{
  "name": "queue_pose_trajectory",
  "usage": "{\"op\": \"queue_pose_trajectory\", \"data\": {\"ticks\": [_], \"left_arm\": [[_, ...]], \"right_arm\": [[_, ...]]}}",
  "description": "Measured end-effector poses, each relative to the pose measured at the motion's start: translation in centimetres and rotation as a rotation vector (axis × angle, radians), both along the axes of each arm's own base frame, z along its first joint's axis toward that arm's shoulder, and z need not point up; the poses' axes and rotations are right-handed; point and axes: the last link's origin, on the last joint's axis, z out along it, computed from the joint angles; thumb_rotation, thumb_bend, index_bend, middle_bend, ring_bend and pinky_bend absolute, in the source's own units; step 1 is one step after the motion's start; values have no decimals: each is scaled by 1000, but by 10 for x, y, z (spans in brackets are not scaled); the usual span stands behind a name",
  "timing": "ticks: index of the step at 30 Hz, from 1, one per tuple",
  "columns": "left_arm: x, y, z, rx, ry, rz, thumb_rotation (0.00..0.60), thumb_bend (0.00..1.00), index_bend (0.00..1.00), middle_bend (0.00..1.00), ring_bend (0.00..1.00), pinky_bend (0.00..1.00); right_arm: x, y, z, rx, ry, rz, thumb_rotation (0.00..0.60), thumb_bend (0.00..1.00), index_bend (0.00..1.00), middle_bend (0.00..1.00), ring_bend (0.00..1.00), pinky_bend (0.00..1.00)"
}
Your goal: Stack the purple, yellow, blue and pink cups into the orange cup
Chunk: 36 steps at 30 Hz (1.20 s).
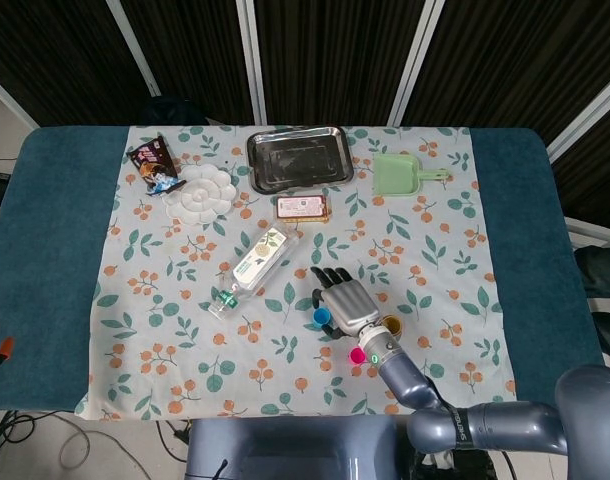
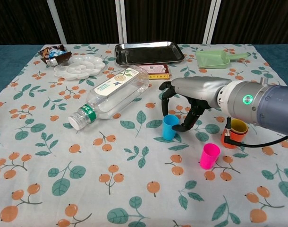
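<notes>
**Hand poised over blue cup, grasp not yet made**

The right hand (image 2: 189,101) hangs at centre frame in the chest view, fingers curled downward and apart around the upright blue cup (image 2: 170,126), thumb low just to the cup's right. No finger can be seen pressing the cup, so the hand holds nothing. The left hand is out of the chest view and just shows at the far left edge of the head view. The pink cup (image 2: 209,156) stands below and right of the blue one, near the wrist. The orange cup (image 2: 232,136), at the right and partly hidden behind the forearm, already shows a yellow rim inside it; the purple cup cannot be made out. A clear bottle (image 2: 111,96) lies on its side to the left on the floral table (image 2: 49,156). Risks, as judged: an off-centre closing could tip the light blue cup, and the forearm's swing toward the orange cup could knock the pink one over.
</notes>
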Motion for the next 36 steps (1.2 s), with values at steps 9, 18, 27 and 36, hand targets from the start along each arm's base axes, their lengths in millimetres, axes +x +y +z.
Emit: {"op": "queue_pose_trajectory", "data": {"ticks": [9,18,27,36], "left_arm": [[0,0,0,1,-1,1,600,223,151,68,5,0],[0,0,1,4,-3,1,600,223,151,68,5,0],[0,0,0,2,-4,-1,600,224,151,68,5,0],[2,0,-2,-8,10,-6,600,223,151,68,5,0]], "right_arm": [[1,-2,1,4,-19,-11,600,396,494,0,87,90],[3,-1,20,-11,-32,5,600,397,502,0,87,90],[-14,1,66,-27,5,-22,600,397,502,0,88,90],[-49,15,113,-42,64,-86,600,397,502,0,88,90]]}}
